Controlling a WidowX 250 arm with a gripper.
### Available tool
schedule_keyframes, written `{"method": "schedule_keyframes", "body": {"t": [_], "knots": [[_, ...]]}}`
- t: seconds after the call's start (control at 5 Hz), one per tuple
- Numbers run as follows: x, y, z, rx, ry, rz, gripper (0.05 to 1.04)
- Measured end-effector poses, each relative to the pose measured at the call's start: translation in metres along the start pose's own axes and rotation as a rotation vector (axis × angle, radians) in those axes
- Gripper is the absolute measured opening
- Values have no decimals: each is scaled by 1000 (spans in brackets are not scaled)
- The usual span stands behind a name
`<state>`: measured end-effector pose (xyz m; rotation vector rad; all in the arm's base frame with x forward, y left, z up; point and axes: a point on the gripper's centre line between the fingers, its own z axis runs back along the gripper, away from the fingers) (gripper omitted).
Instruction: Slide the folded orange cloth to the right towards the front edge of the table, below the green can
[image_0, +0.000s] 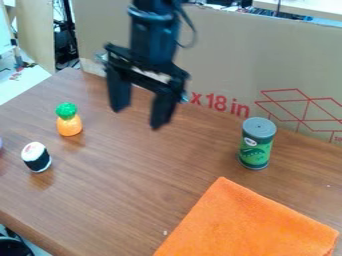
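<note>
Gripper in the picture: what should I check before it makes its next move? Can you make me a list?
- Gripper open: ok.
- Nothing between its fingers: ok.
- Gripper right above a thing: not ok, it hangs between pineapple and can.
- Pineapple and can upright: ok.
- Can clear of the orange cloth: ok.
- Can full or empty: cannot tell.

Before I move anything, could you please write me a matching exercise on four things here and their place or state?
1. Orange cloth
2. Green cylindrical can with grey lid
3. Orange toy pineapple with green top
4. Black two-finger pincer

A. Upright between cloth and brown cardboard
B. Hanging open
C. Near the black-and-white toy sushi roll
D. Lying flat

Pairs: 1-D, 2-A, 3-C, 4-B
</note>
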<state>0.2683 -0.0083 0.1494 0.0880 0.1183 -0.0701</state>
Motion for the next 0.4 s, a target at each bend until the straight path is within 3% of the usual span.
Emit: {"method": "schedule_keyframes", "body": {"t": [0.4], "knots": [[-17,69,-7,-39,-5,174,1001]]}}
